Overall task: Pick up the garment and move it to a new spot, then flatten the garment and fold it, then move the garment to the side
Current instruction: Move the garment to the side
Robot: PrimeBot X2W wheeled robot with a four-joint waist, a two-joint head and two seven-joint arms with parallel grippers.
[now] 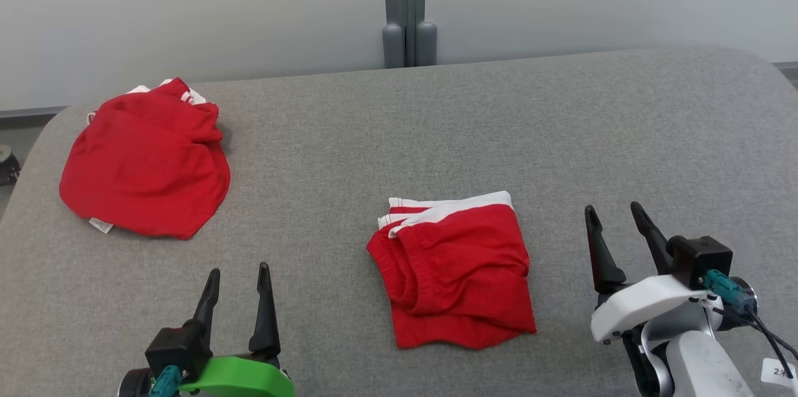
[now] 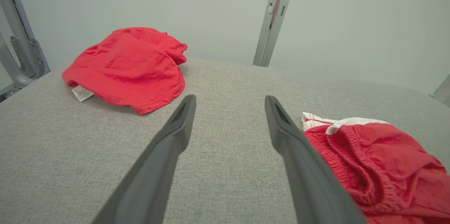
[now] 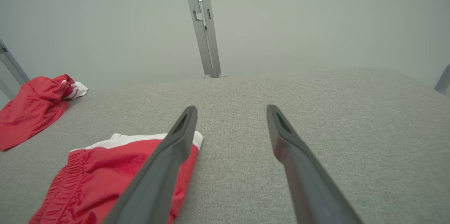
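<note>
Left gripper stood spread | right gripper spread too | folded red shorts lay between them on the worktop | crumpled red garment sat far left

My head camera looks forward and down from high up, so I see the whole grey table as far as the wall. My left wrist camera sits low and close to the table, looking along my left gripper at the wall, and my right wrist camera does the same along my right gripper. All three see the folded red shorts, the red heap and the grey post.
</note>
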